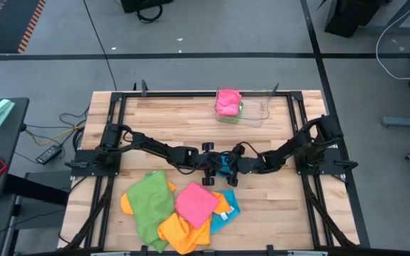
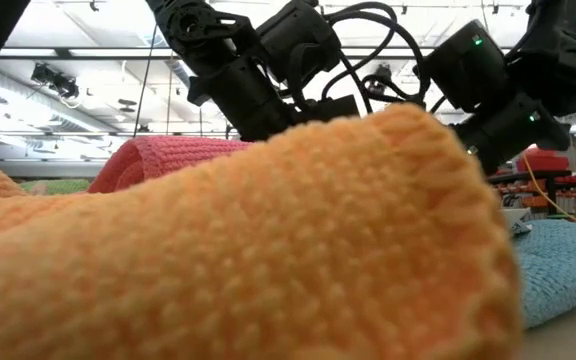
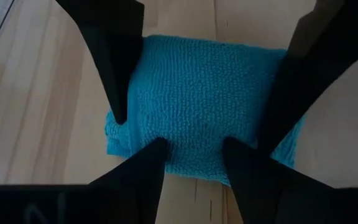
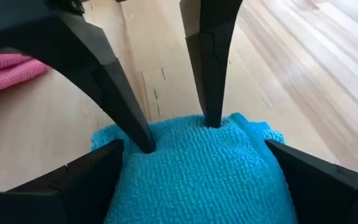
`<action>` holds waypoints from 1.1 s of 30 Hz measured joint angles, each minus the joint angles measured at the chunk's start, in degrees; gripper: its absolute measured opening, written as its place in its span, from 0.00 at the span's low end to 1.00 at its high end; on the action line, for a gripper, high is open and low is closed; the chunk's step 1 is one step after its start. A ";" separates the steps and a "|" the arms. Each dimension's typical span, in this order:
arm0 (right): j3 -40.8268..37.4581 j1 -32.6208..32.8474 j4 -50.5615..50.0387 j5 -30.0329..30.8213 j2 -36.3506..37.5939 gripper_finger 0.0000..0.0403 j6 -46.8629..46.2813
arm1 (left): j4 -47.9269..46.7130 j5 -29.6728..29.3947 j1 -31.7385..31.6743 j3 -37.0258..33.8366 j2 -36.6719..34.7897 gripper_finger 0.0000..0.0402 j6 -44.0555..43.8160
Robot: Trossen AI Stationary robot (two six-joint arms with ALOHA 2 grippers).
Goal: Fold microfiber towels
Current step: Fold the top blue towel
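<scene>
Grippers meet over the folded sky-blue microfiber towel point(image 3: 204, 106) at table centre; left gripper point(image 3: 194, 146) and right gripper point(image 4: 194, 180) face each other, the right spread open astride it, the left only part open, fingertips pressing down, equally near.

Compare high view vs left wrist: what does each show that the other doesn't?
High only: the towel pile at the near edge, a pink towel in the clear tray, both arms meeting mid-table. Left wrist only: the left gripper and right gripper both set on the folded blue towel, the right one's fingers spread across it. Shared: that blue towel on the wood table between the grippers.
</scene>
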State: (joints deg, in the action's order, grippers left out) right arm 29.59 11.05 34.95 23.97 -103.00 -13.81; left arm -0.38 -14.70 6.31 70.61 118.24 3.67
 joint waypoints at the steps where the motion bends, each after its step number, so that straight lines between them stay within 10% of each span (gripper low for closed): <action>1: -0.03 -0.02 -0.48 0.02 1.00 0.98 0.90 | 0.03 0.00 0.00 0.00 0.00 0.44 0.01; 11: -0.25 0.32 -2.17 0.76 7.47 0.98 4.78 | 0.01 0.02 -0.01 0.04 0.00 0.43 0.01; 22: -0.25 1.12 -0.02 0.88 -1.64 0.98 -1.07 | -0.37 -0.01 -0.02 0.04 0.00 0.43 0.03; 33: -0.59 1.09 -4.30 1.08 8.99 0.98 4.61 | -0.22 0.01 -0.02 0.04 -0.02 0.44 0.01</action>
State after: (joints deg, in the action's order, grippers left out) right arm 29.00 12.14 30.65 25.06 -94.01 -9.20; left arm -0.60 -14.69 6.28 70.65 118.21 3.68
